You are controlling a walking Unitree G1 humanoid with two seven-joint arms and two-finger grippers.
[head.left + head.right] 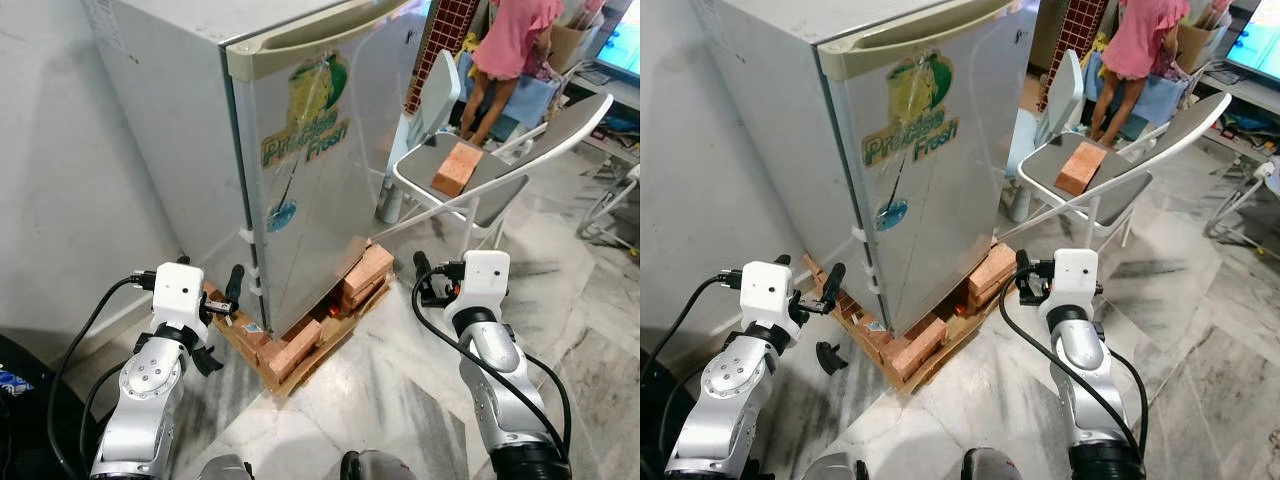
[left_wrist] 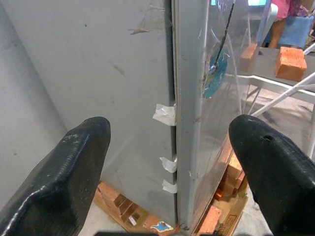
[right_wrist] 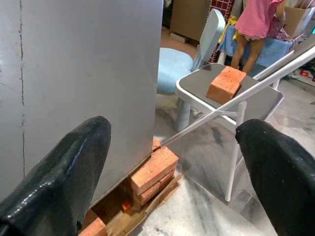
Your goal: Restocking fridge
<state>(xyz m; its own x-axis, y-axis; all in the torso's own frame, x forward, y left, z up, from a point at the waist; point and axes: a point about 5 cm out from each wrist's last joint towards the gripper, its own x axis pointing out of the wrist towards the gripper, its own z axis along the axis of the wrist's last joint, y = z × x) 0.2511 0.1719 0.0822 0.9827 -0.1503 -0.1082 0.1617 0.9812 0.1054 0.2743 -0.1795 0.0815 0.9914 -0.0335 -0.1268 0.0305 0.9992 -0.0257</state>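
The grey fridge (image 1: 300, 170) stands with its door shut, a green "Fresh" sticker on the front and a long handle along the top edge. It rests on bricks and a wooden pallet (image 1: 300, 345). My left gripper (image 1: 222, 320) is open at the fridge's left front corner, low down, facing the door's hinge edge (image 2: 183, 123). My right gripper (image 1: 425, 280) is open in front of the fridge's right side, facing the door face (image 3: 83, 73) and the bricks under it (image 3: 153, 169). Neither gripper holds anything.
A grey folding chair (image 1: 500, 190) with one brick (image 1: 458, 167) on its seat stands right of the fridge. Behind it are a light blue chair (image 1: 437, 95) and a person in pink (image 1: 510, 45). A white wall (image 1: 60, 180) runs along the left. The floor is marble tile.
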